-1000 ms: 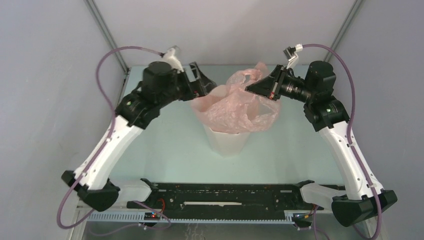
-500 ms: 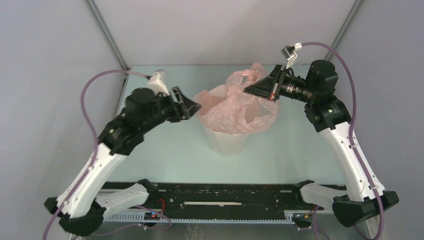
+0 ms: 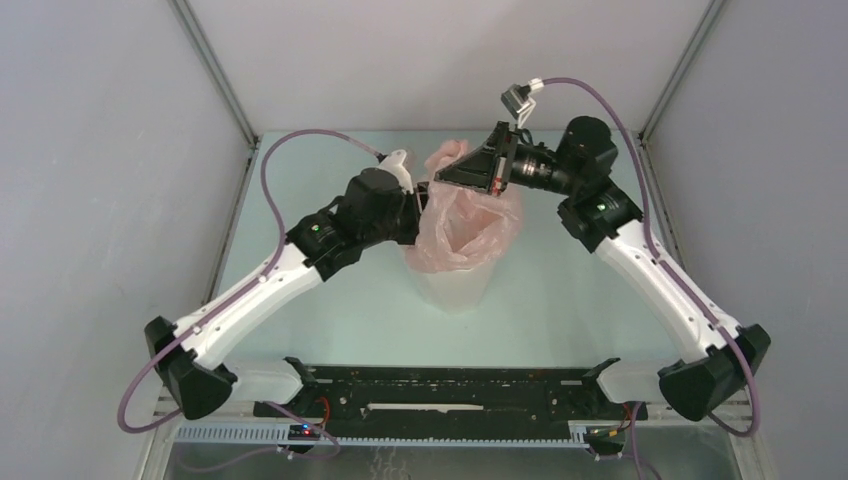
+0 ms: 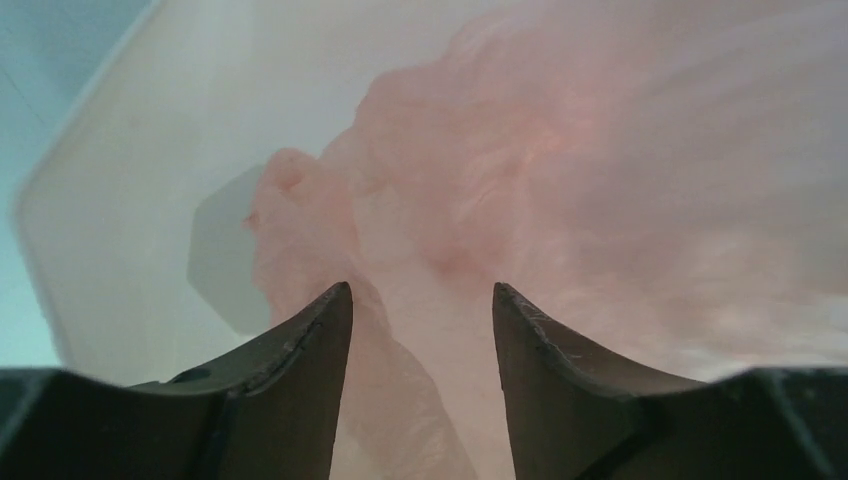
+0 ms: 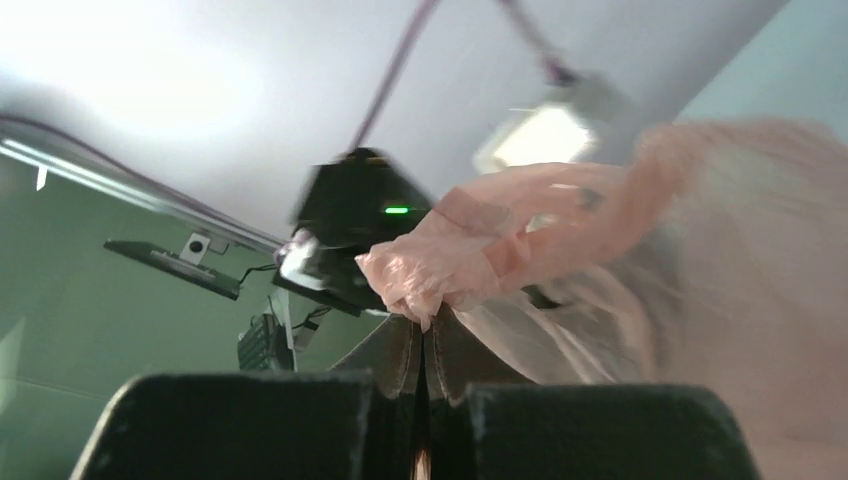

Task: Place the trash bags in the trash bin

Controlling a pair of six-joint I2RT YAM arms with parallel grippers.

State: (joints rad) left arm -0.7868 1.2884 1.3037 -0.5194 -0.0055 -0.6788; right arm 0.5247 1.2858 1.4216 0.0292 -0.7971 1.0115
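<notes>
The white trash bin [image 3: 455, 287] stands on the pale green table [image 3: 560, 310].

White links [image 3: 250, 300], black joints [image 3: 375, 200] — purple cables [image 3: 300, 133], black left pincer [image 4: 421, 290].

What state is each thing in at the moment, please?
Trash bag, hanging partly inside the bin, top edge held up
Trash bin, upright, bag partly in it
Left gripper, jaws apart, pink film between them
Right gripper, jaws shut on the bag's edge
</notes>
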